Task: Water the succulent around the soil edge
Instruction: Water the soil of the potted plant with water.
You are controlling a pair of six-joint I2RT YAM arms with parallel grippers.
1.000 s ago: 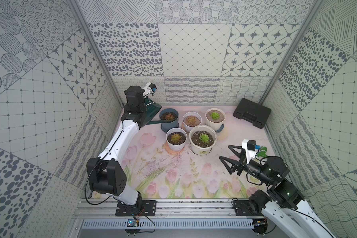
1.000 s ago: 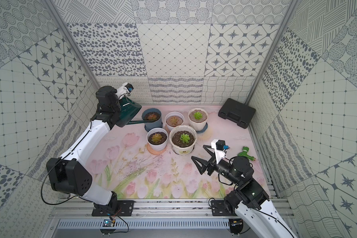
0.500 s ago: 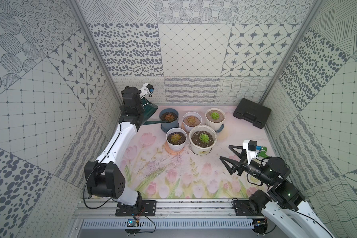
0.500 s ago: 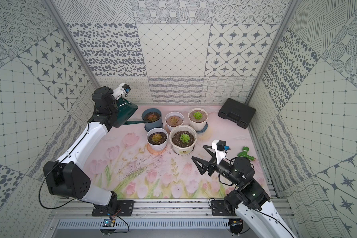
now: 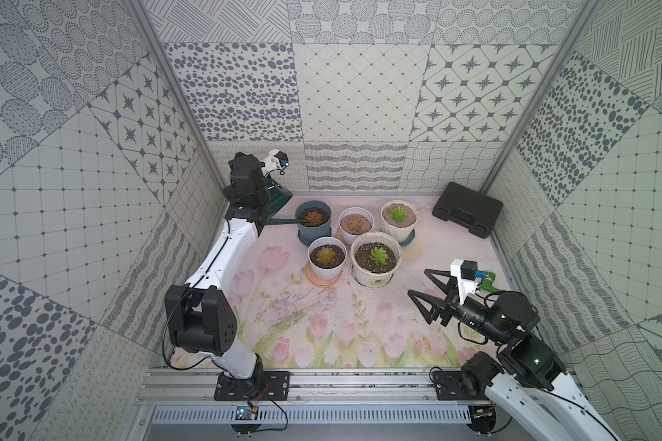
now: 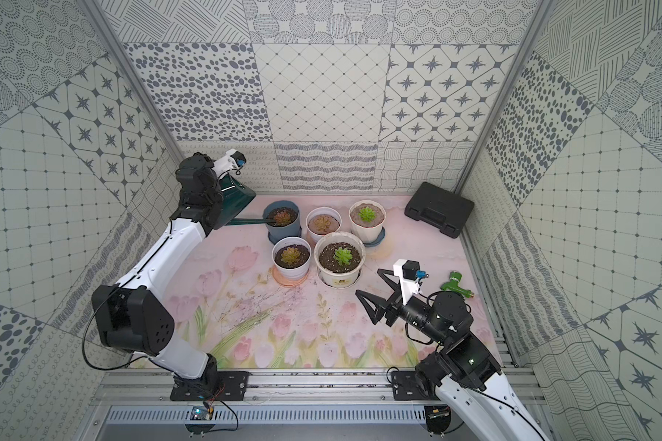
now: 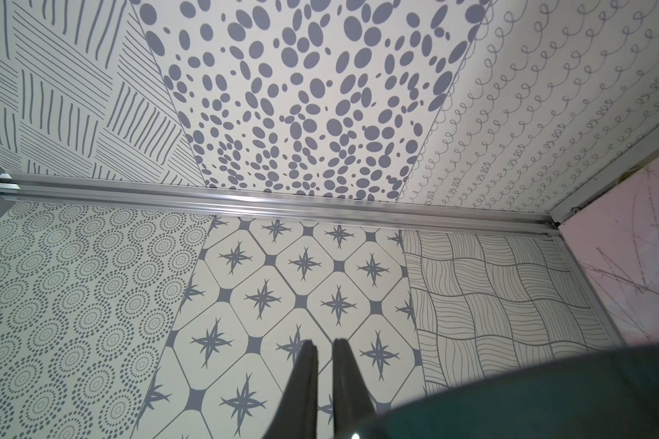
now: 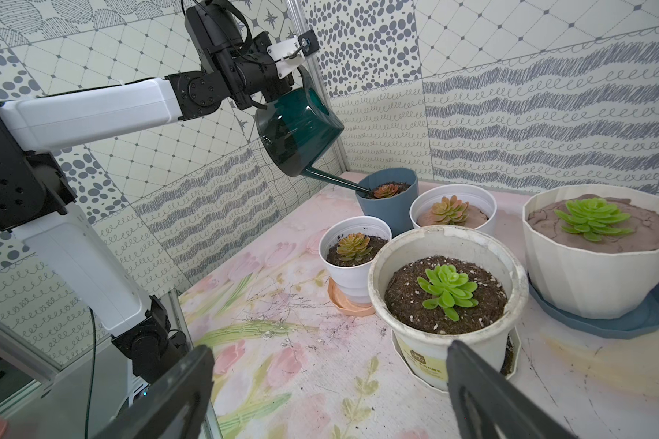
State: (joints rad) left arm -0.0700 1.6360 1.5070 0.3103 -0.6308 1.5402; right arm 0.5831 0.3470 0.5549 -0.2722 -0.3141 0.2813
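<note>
My left gripper (image 7: 323, 342) is shut on a dark green watering can (image 5: 278, 194) (image 6: 234, 198) (image 8: 297, 133), holding it raised and tilted at the back left corner. The can's spout tip (image 8: 365, 189) rests at the left soil edge of the blue pot (image 5: 314, 233) (image 6: 281, 232) (image 8: 389, 216). A reddish succulent (image 5: 314, 217) (image 6: 282, 217) (image 8: 387, 190) grows in that pot. The grip point on the can's handle is hidden behind the wrist. My right gripper (image 5: 417, 281) (image 6: 367, 281) (image 8: 328, 347) hovers open and empty over the mat at the front right.
Beside the blue pot stand a small white pot (image 5: 327, 267) on an orange saucer, a large white pot (image 5: 376, 277), a white pot (image 5: 355, 236) behind them and a ribbed white pot (image 5: 399, 229) on a blue saucer. A black case (image 5: 467, 214) lies back right, a green nozzle (image 6: 455, 286) by the right wall.
The left wrist and the watering can have shifted slightly toward the left wall, while the spout has stayed at the blue pot. The right arm has not moved.
</note>
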